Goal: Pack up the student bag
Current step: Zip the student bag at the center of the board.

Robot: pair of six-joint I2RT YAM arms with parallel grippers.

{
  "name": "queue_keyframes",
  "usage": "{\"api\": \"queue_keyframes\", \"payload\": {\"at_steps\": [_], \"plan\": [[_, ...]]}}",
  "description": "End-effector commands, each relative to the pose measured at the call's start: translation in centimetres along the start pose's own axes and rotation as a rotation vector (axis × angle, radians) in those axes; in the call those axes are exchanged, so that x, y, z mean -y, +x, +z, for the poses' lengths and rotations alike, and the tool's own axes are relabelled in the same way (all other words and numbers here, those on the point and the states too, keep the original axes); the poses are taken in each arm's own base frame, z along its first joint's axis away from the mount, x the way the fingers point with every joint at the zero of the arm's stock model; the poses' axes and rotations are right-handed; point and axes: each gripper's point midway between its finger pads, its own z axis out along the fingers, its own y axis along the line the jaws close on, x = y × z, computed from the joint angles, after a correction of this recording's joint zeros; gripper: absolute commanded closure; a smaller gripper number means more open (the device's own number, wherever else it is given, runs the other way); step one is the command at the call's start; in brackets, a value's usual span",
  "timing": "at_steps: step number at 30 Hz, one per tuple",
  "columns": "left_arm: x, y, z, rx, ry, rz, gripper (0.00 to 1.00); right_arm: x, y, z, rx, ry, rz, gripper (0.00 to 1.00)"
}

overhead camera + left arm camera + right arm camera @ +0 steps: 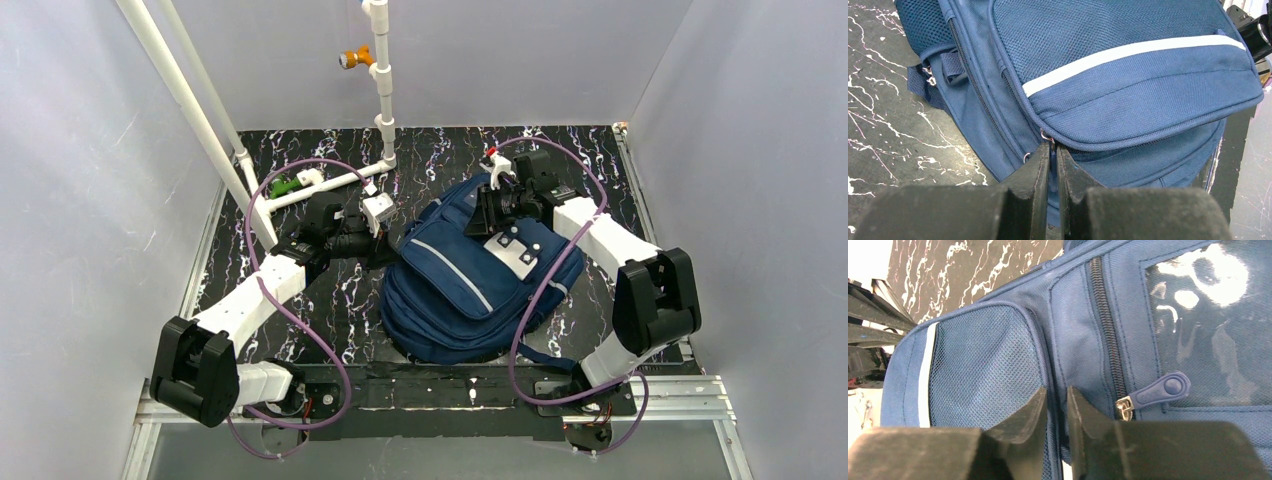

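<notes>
We see the backpack (pixel 470 280) lying flat on the black marbled bench (pixel 345 300), front pockets up, between the two arms, which have it from opposite sides.

The left end effector (pixel 1053 150) is clamped nearly shut on a thin blue zip tab (pixel 1052 162) at the bag's left edge, just under the metal ring (pixel 1046 135) where the striped front pocket (pixel 1128 55) meets the main body. We read that grip as the start of a pull to run a zip open, since nothing can go in while the compartments are closed.

The right end effector (pixel 1055 397) sits at the far end of the bag with its fingers narrow, straddling a ridge of fabric between the mesh pocket (pixel 983 365) and the zip line beside it. We cannot tell whether the cloth is actually pinched or only lies between the jaws. A rubbery blue zip pull (pixel 1160 390) lies free just beside the right finger, under the clear window pocket (pixel 1208 315).

Our judgement is that the right arm is there to anchor the soft bag so it does not slide or bunch when the left one tugs. No items to pack show in any view, so the task looks to be at its opening stage.
</notes>
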Motion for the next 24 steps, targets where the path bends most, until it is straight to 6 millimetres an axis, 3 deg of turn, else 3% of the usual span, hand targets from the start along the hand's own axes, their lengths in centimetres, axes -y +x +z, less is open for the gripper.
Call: {"api": "queue_keyframes", "payload": {"at_steps": [1, 4, 9, 15, 24], "plan": [[1.5, -0.8, 0.0, 0.030, 0.071, 0.021, 1.00, -0.9, 3.5, 1.7, -0.109, -0.084, 0.057, 0.79], [1.5, -0.7, 0.0, 0.028, 0.070, 0.016, 1.00, 0.0, 3.6, 1.8, -0.095, -0.039, 0.048, 0.99], [2.0, -1.2, -0.5, 0.014, 0.075, -0.024, 1.00, 2.6, 2.0, 1.2, 0.051, 0.149, 0.042, 0.99], [2.9, -1.2, -1.6, 0.025, 0.064, -0.038, 1.00, 2.3, -1.6, -1.4, 0.186, 0.269, -0.014, 0.99], [3.3, 0.0, -2.3, 0.007, 0.034, -0.075, 1.00, 3.6, -4.5, -4.1, 0.261, 0.517, -0.064, 0.99]]}}
